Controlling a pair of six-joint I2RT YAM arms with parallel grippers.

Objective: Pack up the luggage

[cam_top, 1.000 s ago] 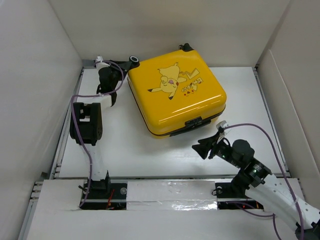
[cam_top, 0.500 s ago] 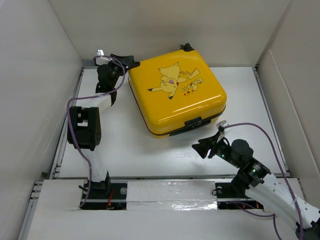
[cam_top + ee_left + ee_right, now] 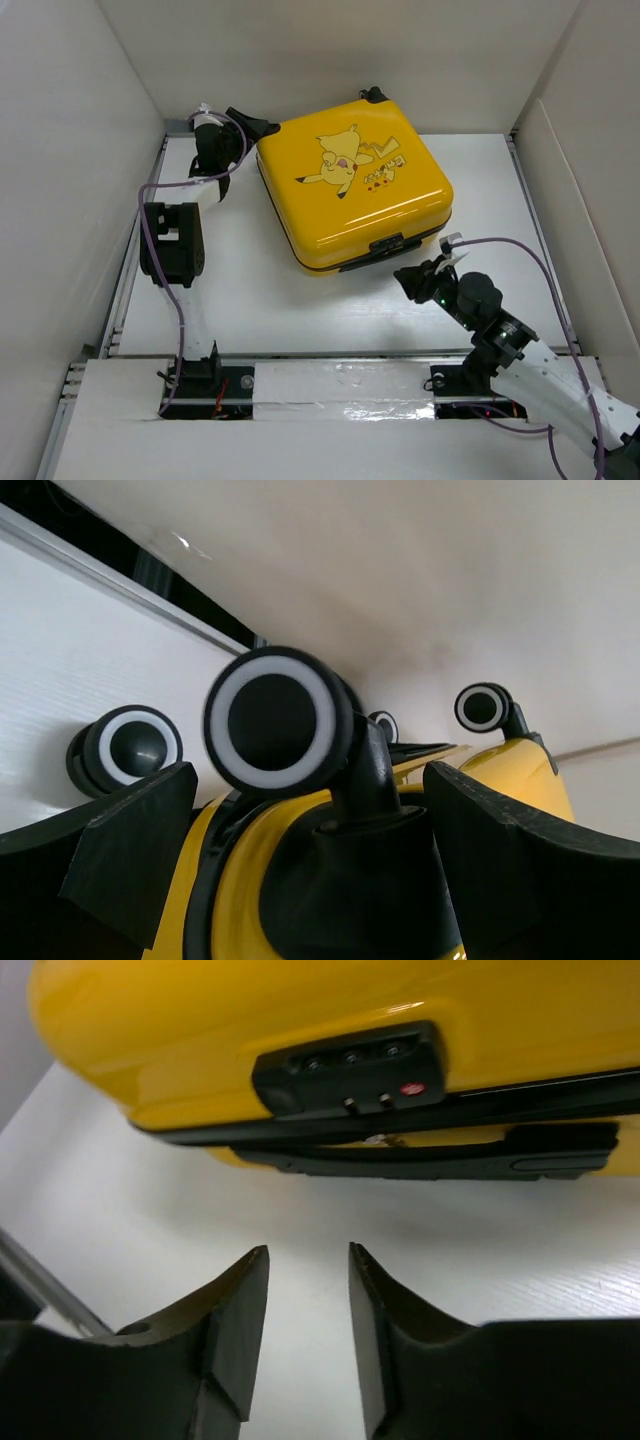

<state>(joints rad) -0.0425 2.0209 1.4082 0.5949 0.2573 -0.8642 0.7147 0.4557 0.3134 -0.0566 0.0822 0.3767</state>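
A white surface lies inside plain white walls: one along its left edge, one at the far edge, and an angled panel on the right. Metal rails run along the left and right edges. A glossy taped strip crosses the near edge.

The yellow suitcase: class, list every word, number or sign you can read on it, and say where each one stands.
On the luggage lid, the lettering beside the cartoon: too small to read.
On the combination lock, the dial digits: blurred, unreadable.
On that lock, a red mark: a sign with no legible letters.
Nothing can be quoted.
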